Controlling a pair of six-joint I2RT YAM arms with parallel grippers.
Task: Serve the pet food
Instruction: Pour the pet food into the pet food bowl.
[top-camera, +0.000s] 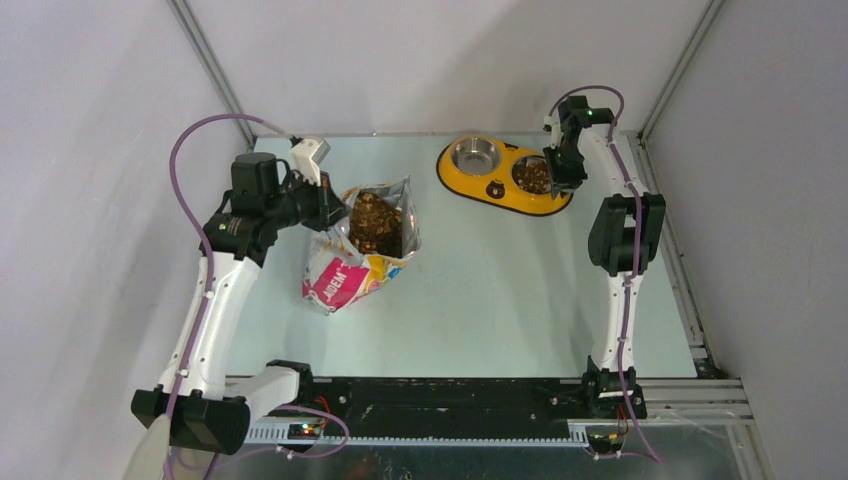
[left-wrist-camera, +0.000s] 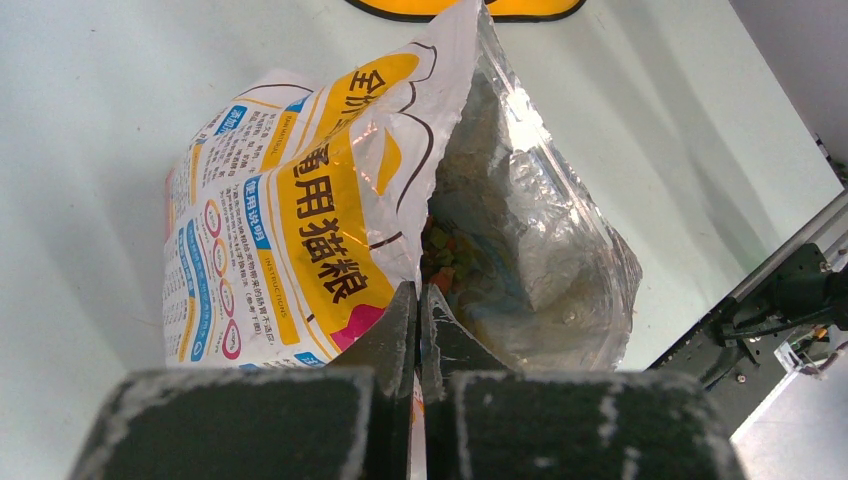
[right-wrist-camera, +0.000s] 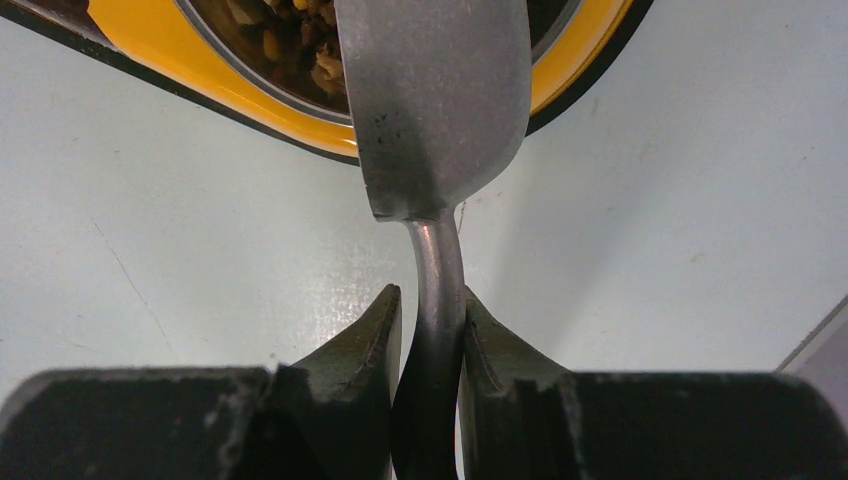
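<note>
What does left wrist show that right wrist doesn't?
Left wrist only: left pincer shut on the mouth edge of the glossy white-orange-pink printed bag, foil lining exposed. Right wrist only: right pincer shut on the handle of the grey metal scoop. Both: rim of the yellow oval double-bowl feeder, small dry kibble pieces, the pale green table.

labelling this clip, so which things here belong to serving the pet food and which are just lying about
In the job: pet food, its bag, scoop, yellow feeder, left end effector, right end effector.
Lying about: only rig fixtures: purple cables, table.
</note>
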